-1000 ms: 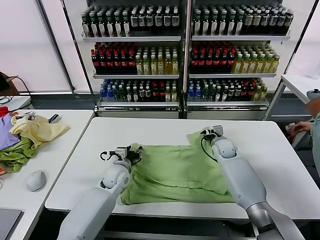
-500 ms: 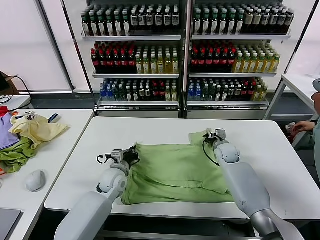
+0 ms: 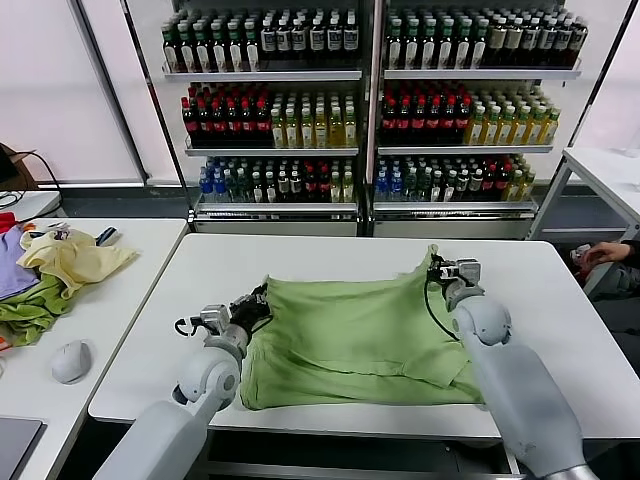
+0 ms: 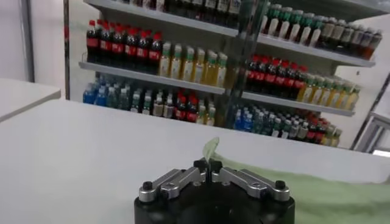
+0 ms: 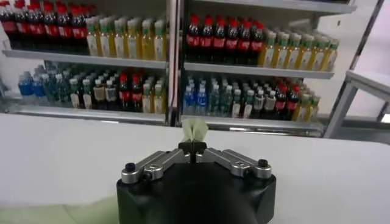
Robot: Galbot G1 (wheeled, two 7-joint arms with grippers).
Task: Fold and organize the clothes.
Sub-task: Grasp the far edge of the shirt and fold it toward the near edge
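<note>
The light-green shirt (image 3: 350, 335) lies partly folded on the white table (image 3: 330, 250), stretched between my two grippers. My left gripper (image 3: 256, 303) is shut on the shirt's left far corner; in the left wrist view (image 4: 207, 164) a tab of green cloth (image 4: 210, 148) sticks up from the shut jaws. My right gripper (image 3: 437, 267) is shut on the right far corner and lifts it a little off the table; in the right wrist view (image 5: 194, 145) a green tab (image 5: 195, 129) stands between its jaws. Collar, buttons and chest print are hidden.
A side table at left holds a pale yellow garment (image 3: 70, 260), olive-green and purple clothes (image 3: 25, 300) and a grey mouse (image 3: 72, 360). Shelves of bottles (image 3: 370, 100) stand behind the table. A person's hand (image 3: 605, 252) shows at the right edge.
Both grippers have moved apart, left gripper leftward and toward me, right gripper rightward. The shirt's far edge is now pulled wider and tauter, its right corner raised.
</note>
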